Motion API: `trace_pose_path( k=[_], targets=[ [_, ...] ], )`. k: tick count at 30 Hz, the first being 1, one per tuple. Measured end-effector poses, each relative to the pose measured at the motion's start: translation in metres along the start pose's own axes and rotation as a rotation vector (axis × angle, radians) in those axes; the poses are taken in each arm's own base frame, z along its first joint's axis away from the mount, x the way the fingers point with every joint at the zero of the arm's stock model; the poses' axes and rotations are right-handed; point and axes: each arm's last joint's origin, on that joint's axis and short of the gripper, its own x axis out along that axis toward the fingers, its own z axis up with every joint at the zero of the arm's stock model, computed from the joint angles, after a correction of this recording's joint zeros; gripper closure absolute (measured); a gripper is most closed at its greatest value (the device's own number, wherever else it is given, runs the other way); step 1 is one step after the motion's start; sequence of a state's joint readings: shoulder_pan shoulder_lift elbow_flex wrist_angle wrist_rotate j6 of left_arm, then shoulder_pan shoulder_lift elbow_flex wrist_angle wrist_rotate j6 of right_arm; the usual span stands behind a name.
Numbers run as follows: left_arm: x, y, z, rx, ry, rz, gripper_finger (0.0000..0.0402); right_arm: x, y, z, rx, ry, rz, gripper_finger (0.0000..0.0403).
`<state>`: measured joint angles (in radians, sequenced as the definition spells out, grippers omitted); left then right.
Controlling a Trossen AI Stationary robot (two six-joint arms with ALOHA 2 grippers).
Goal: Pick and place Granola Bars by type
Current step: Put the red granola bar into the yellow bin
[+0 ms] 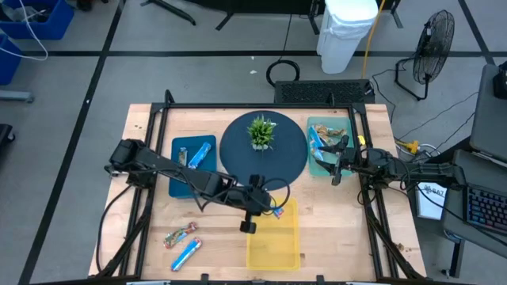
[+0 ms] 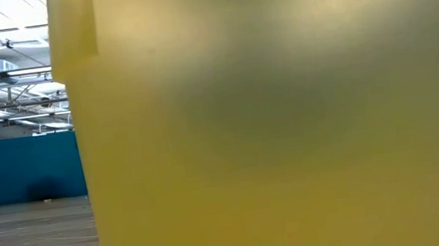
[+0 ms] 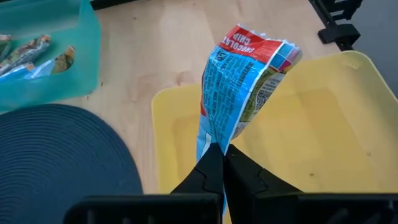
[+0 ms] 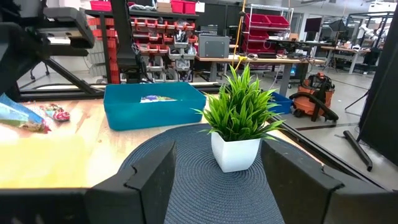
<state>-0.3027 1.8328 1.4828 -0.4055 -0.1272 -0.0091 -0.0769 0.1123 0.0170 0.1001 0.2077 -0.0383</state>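
The left gripper (image 3: 219, 163) was pinched tight on a blue granola bar (image 3: 239, 87) dangling over the yellow tray (image 3: 329, 124), ready for release, while the right gripper (image 4: 217, 180) waited wide apart, facing the plant (image 4: 239, 102).

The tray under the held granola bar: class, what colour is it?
Yellow tray, clearest in the left wrist view.

I work in a warehouse-like robotics lab: beyond my right fingers (image 4: 149, 180) stand red parts-bin racks (image 4: 158, 34), workbenches (image 4: 280, 62), and an orange shop vacuum (image 1: 434, 39).
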Motion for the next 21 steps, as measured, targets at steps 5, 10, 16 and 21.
trace_pose_path(
  k=[5, 10, 16, 21],
  targets=[
    [0.0, 0.0, 0.0, -0.055, -0.005, 0.0, 0.0378, 0.0, 0.0, 0.0, 0.0, 0.0, 0.0, 0.0177],
    [0.0, 0.0, 0.001, -0.103, -0.011, 0.0, 0.0339, 0.0, 0.0, 0.0, 0.0, 0.0, 0.0, 0.0177],
    [0.0, 0.0, 0.0, -0.129, -0.002, 0.0, 0.0304, 0.0, 0.0, 0.0, 0.0, 0.001, 0.0, 0.0177],
    [-0.005, -0.004, -0.01, -0.217, 0.121, -0.065, 0.0286, 0.0, 0.0, 0.0, 0.0, 0.001, 0.0, 0.0177]
  ],
)
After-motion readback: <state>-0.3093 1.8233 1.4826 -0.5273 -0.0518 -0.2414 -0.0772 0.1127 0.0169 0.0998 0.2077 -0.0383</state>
